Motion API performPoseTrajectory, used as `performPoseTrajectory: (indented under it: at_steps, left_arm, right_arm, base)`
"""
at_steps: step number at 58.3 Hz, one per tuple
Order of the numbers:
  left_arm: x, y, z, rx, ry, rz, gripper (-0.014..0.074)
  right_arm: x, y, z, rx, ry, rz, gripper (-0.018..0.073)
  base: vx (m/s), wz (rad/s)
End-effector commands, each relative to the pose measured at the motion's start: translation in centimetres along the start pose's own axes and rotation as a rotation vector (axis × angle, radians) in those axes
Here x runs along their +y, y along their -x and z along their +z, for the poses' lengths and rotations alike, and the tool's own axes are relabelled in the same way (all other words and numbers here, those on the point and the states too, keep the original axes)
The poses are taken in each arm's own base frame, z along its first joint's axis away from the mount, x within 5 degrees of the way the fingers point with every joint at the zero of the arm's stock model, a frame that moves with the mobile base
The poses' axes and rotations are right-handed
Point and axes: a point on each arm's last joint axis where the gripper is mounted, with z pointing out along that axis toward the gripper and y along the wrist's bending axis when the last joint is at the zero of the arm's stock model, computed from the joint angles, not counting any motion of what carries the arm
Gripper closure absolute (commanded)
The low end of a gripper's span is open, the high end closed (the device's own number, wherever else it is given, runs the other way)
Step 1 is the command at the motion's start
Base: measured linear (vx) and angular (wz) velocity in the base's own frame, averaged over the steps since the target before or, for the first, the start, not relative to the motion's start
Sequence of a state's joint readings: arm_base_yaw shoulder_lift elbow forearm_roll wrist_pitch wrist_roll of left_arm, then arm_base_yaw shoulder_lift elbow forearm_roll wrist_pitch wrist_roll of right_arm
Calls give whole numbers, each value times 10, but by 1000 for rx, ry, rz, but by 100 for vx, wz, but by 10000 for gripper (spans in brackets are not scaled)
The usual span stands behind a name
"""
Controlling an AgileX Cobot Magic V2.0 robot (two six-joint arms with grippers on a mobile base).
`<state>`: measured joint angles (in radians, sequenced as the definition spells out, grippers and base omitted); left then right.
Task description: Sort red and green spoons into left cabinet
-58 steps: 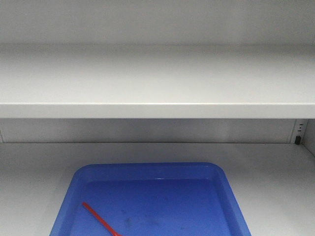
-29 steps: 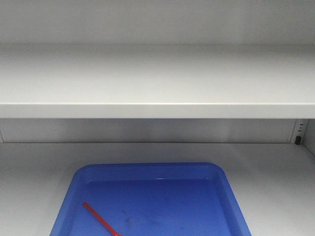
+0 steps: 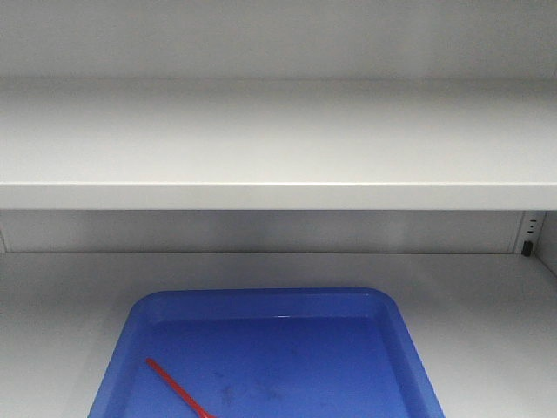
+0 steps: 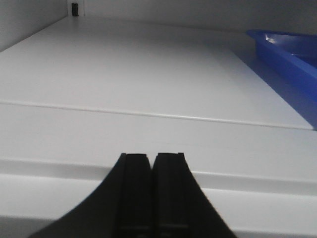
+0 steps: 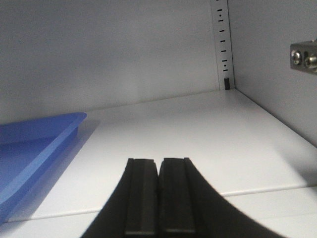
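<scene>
The handle of the red spoon (image 3: 178, 390) lies slanted in the left front part of a blue tray (image 3: 270, 300) on the lower shelf of the pale grey cabinet (image 3: 278, 196); its lower end runs off the frame. The green spoon is out of view. My left gripper (image 4: 150, 157) is shut and empty, low over the shelf's front edge, left of the tray (image 4: 287, 54). My right gripper (image 5: 158, 161) is shut and empty, low over the shelf, right of the tray (image 5: 39, 130). Neither gripper shows in the front view.
An upper shelf (image 3: 278, 131) spans the cabinet above the tray. The back wall carries a slotted rail (image 5: 223, 44) at its right end, and the right side wall a metal bracket (image 5: 304, 55). A small black clip (image 4: 75, 9) sits in the left back corner.
</scene>
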<state>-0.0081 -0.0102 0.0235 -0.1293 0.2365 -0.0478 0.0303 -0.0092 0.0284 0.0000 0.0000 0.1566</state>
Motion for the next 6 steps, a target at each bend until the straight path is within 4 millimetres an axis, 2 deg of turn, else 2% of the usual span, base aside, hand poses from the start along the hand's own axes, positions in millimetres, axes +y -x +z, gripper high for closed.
performPoseTrajectory:
  at_steps: [1,6]
  left_arm:
    - [1,-1,0,-52,-1,-14,597]
    - [1,-1,0,-52,-1,-14,597]
  right_arm:
    - [0,5,-1,-81,8,-2,562]
    - [0,5,-1,-81,8,-2,562]
  base:
    - [0,0]
    - [0,0]
